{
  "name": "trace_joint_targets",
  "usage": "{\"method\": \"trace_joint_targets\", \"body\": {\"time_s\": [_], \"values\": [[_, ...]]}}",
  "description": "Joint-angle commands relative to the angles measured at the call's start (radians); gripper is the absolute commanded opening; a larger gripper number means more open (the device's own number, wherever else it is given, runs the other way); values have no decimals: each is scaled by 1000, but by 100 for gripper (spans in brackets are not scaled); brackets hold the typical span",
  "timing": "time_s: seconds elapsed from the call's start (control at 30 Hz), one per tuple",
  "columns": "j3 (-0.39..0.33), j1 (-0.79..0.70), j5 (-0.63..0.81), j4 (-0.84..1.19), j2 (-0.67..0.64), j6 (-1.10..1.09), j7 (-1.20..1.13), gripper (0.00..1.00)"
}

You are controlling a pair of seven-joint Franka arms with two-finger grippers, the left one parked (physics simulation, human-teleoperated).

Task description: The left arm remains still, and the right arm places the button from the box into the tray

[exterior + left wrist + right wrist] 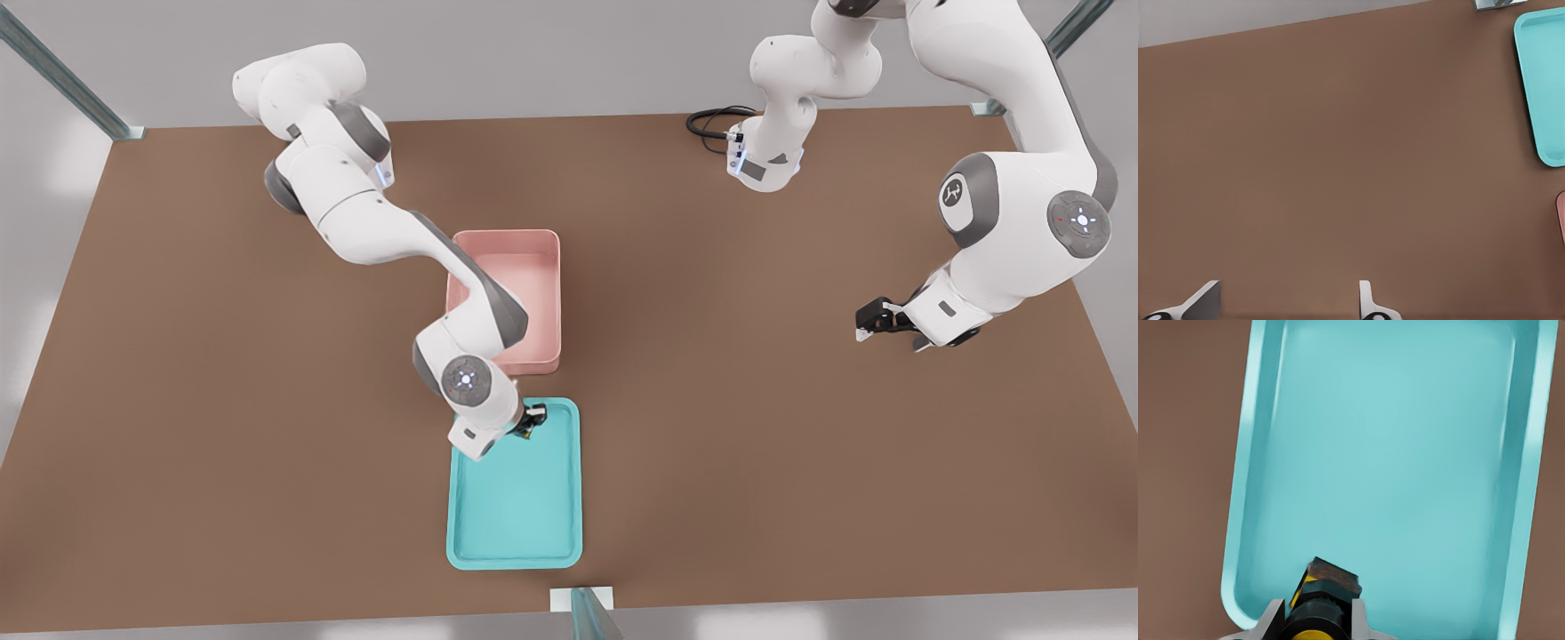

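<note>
From my seat I see the right arm (391, 236) reaching across the brown table (756, 427) over the pink box (533, 276), its wrist bent down at the box-side end of the teal tray (516, 556); the gripper (532, 421) hangs over the tray's end nearest the box, toward the front view's right side of that end; in the right wrist view the gripper (1317, 623) is clamped on the button (1321, 600), one whitish finger on each side of its black body, the yellow showing between them; the button (530, 428) is therefore held over the tray, close to its short rim; I cannot tell whether it touches the tray floor; the tray (1405, 453) fills most of the right wrist view; the box sits just beyond the tray, apart from it by a narrow strip of table, and I see nothing in the part of it that the arm leaves uncovered; a black cable (711, 123) loops at the table's far edge
</note>
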Motion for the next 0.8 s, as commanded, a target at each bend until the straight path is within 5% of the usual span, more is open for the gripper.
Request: {"method": "trace_joint_targets", "body": {"time_s": [0.0,0.03,0.1,0.2,0.33,0.4,0.43,0.47,0.5,0.53,0.57,0.77], "values": [[-1,0,-28,6,5,14,-187,60],[-3,6,-28,8,5,14,-185,82],[4,6,-28,8,-4,2,-170,100],[30,-16,-17,1,-242,-305,-55,100],[30,-351,-26,-5,-323,-676,-164,100],[33,-526,-29,-60,-393,-650,-339,100],[36,-628,18,-481,-642,-435,-345,100],[36,-679,138,-612,-783,-427,-445,100],[40,-668,138,-609,-806,-475,-446,100],[-42,-583,141,-609,-805,-466,-466,100],[-243,-400,181,-606,-818,-467,-540,100],[-242,-374,172,-595,-791,-477,-515,100]]}}
